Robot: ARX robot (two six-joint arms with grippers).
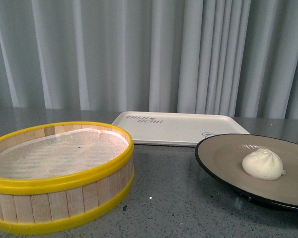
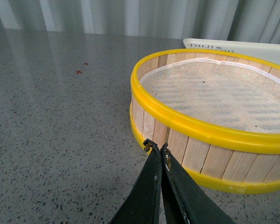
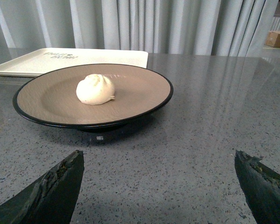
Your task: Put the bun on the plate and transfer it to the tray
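**Inspector:** Where is the bun [image 1: 262, 164]?

**Onlooker:** On the plate [image 1: 222, 152]. It rests upright on the beige-grey floor, near the plate's centre and clear of the black rim.

**Inspector:** And the plate?

**Onlooker:** It stands on the grey speckled worktop [image 1: 169, 198]. The tray [image 1: 179, 128] lies flat just behind the plate. Whether their edges touch, I cannot tell. A yellow-rimmed steamer basket [image 1: 59, 198] stands to the plate's left, apart from it.

**Inspector:** Right end effector [image 3: 157, 154]?

**Onlooker:** Its fingers are spread wide, with nothing between them. It faces the plate from the near side and touches neither plate nor bun.

**Inspector:** Left end effector [image 2: 157, 148]?

**Onlooker:** Its fingers are pressed together tip to tip and hold nothing. It is on the basket's side, well away from the plate, with its tips near the basket's wooden wall. Whether they touch it cannot be judged.
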